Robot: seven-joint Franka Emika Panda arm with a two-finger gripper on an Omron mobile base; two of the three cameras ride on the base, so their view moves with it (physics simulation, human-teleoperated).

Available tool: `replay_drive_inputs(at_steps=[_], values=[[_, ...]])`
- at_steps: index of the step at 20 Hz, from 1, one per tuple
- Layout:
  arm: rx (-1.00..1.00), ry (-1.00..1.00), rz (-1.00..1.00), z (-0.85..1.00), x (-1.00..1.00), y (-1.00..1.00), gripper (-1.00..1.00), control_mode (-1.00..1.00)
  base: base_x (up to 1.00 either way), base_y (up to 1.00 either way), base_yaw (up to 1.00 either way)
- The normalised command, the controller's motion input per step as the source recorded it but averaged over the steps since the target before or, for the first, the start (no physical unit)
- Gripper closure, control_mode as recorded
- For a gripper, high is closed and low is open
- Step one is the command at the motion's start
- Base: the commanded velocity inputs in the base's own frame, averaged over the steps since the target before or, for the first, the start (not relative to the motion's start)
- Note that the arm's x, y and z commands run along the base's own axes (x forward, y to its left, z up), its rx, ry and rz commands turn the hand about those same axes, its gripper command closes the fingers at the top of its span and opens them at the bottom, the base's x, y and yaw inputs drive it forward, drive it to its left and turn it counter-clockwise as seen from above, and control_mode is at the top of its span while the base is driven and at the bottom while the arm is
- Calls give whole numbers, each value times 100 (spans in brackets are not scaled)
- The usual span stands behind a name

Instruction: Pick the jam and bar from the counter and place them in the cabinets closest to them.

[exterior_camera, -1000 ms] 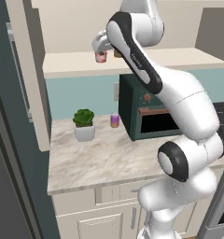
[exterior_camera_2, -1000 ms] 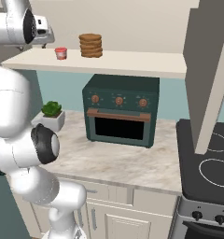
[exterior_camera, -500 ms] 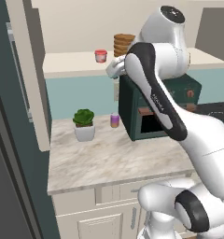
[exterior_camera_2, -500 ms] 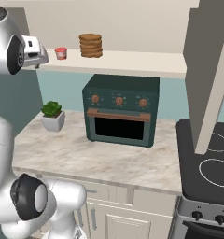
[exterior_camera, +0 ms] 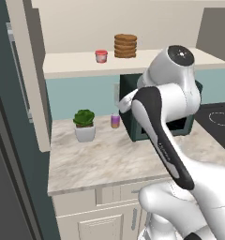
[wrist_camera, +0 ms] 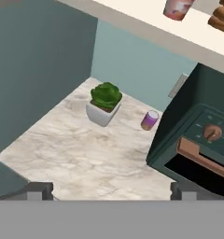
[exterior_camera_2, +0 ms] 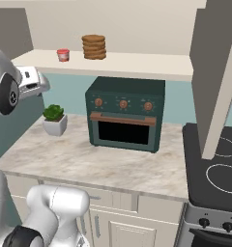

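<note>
Jam (exterior_camera: 101,56) sits on cabinets (exterior_camera: 72,65) ledge, placed; we hover gripper (wrist_camera: 111,189) over counter (wrist_camera: 81,154), fingers spread wide, empty, ready for bar.

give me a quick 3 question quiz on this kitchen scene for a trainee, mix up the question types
1. True or false: the jam stands on the open shelf, left of the stack of brown discs.
2. Multiple choice: what sits on the counter between the potted plant and the toaster oven? A) a purple jar B) a mug C) a banana
3. Fill in: the hand is spread wide and holds ____.

Key: 1 true; 2 A, the purple jar; 3 nothing.
</note>
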Motion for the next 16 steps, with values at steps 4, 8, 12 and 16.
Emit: replay_drive_inputs(at_steps=[4,8,12,16], values=[[-13,-1,-4,-57,-18,-29,-100,-100,0,0,0],[-7,-1,-7,-43,-47,-33,-100,-100,0,0,0],[-6,-4,-9,-32,-61,-32,-100,-100,0,0,0],[-2,-3,-3,-6,-22,-8,-100,-100,0,0,0]])
